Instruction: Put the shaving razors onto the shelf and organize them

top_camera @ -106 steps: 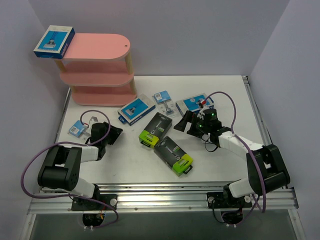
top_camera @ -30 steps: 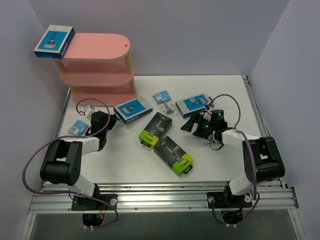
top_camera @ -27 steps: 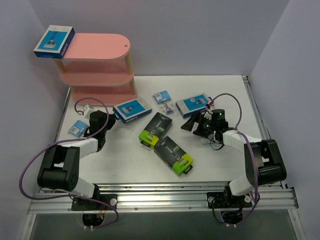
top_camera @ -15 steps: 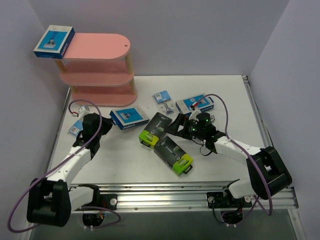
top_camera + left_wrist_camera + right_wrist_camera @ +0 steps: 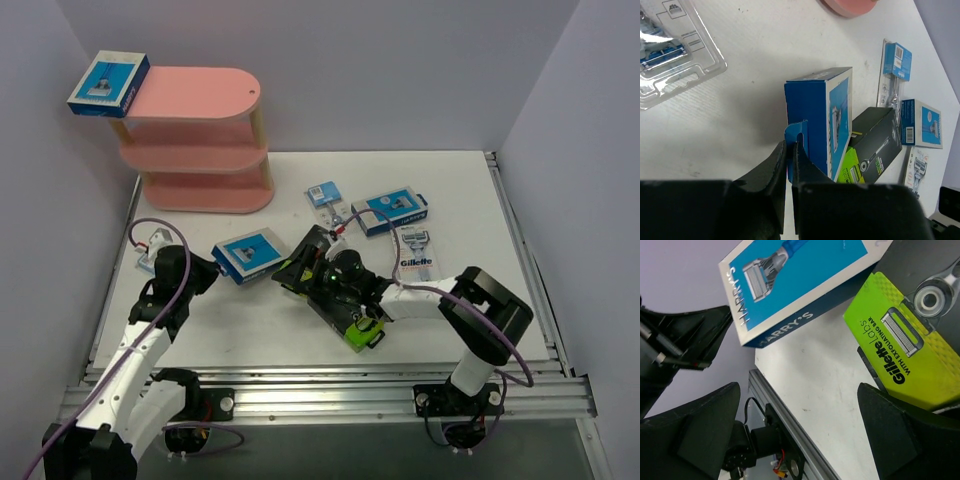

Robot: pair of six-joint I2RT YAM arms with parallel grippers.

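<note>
Flat blue razor box (image 5: 805, 275), white Harry's lettering, razor pictured

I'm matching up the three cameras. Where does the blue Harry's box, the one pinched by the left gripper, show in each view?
Top external: the blue Harry's box is left of centre, below the pink shelf.
Left wrist: centre, with its hang tab pinched by the left gripper.
Right wrist: top centre, printed face showing.
Shared landmark: the black and lime-green Gillette box, right beside it in all three.
</note>
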